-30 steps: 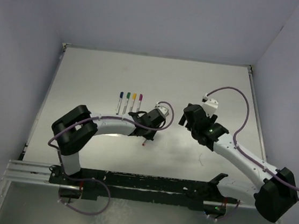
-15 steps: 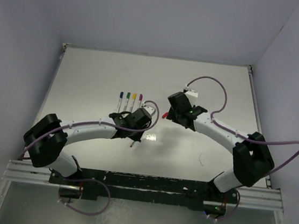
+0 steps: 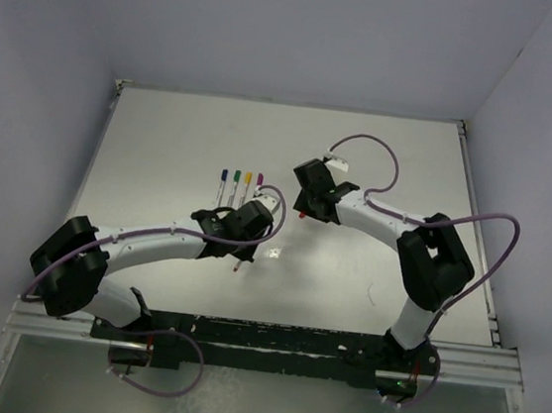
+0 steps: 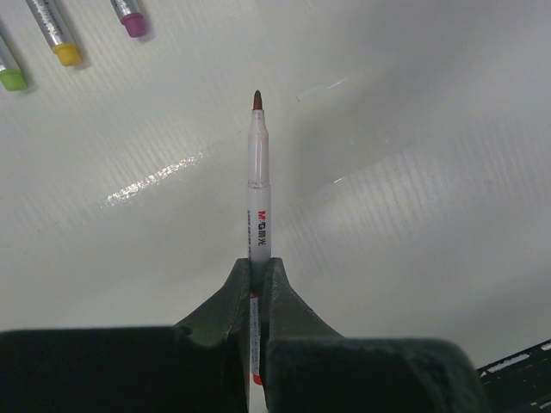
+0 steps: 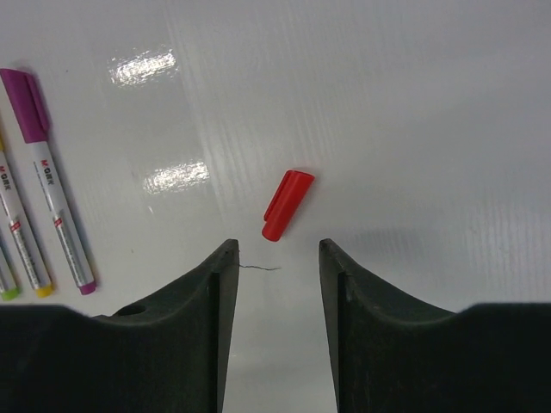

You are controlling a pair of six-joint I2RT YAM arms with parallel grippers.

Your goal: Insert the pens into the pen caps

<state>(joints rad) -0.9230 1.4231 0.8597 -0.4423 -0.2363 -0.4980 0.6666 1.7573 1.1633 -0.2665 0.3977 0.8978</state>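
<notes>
My left gripper [image 4: 258,262] is shut on a grey-white pen [image 4: 258,194] with a dark red tip, which points away from the fingers above the table. In the top view this gripper [image 3: 240,250] is at the table's middle, and the pen's red tip [image 3: 236,267] points toward the far edge. The red cap [image 5: 287,205] lies loose on the table just beyond my open right gripper [image 5: 275,249], slightly tilted. In the top view the cap [image 3: 302,213] sits by the right gripper [image 3: 308,206].
Four capped pens lie side by side: blue [image 3: 221,188], green [image 3: 233,190], yellow [image 3: 245,189] and purple [image 3: 257,188], just left of both grippers. The purple one [image 5: 47,181] shows in the right wrist view. Walls surround the white table [image 3: 381,159].
My right gripper has swung left and come down over the red cap. My left gripper has shifted left and nearer with the pen still held.
</notes>
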